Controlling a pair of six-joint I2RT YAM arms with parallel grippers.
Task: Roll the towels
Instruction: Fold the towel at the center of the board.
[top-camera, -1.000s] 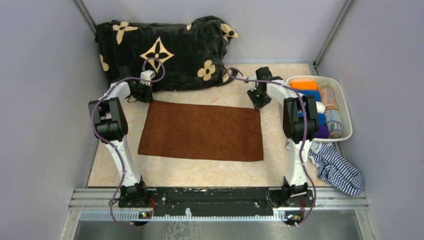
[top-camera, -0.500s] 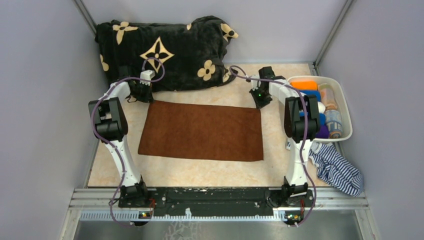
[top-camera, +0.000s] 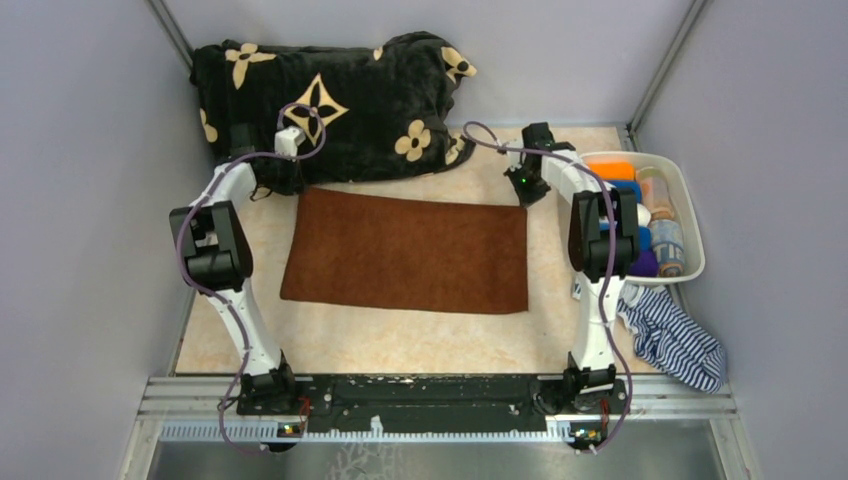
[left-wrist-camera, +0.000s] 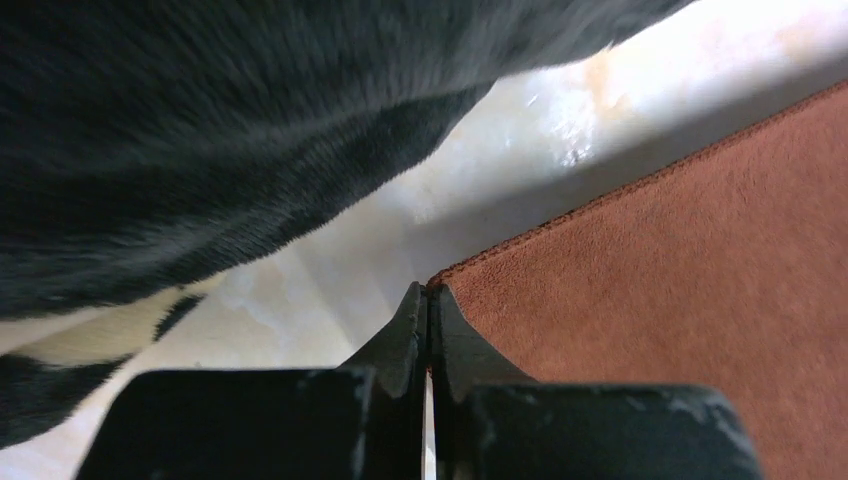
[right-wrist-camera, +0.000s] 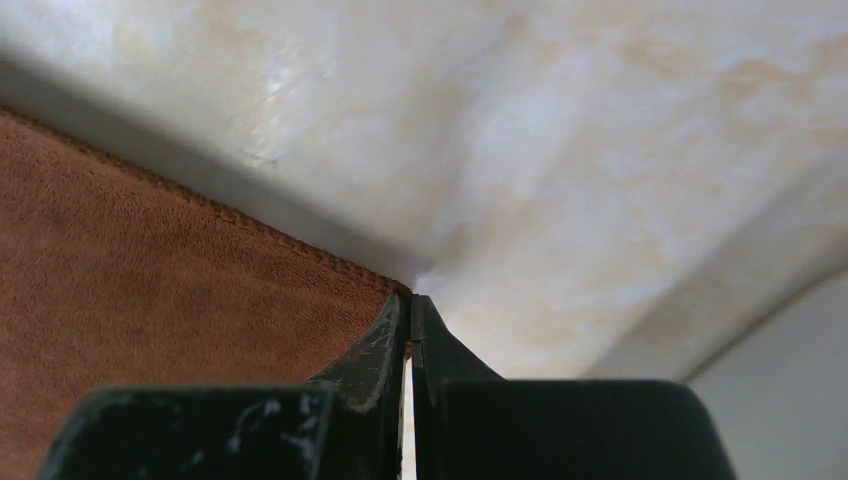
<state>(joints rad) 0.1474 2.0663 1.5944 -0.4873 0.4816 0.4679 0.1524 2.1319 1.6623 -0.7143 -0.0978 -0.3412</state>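
Left claw (left-wrist-camera: 428, 300) and right claw (right-wrist-camera: 408, 305) pinch far corners of brown towel (top-camera: 405, 255)

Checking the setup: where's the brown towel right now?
In the top view, the brown towel lies spread mid-table, just nearer than the black blanket, left of the white bin.

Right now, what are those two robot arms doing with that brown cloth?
The two arms are starting on the plain brown towel, which lies flat and unrolled on the beige table. The left end effector is pinched shut on the towel's far left corner, and the right end effector is pinched shut on its far right corner. A black flowered blanket sits just behind the towel. No rolling shows yet.
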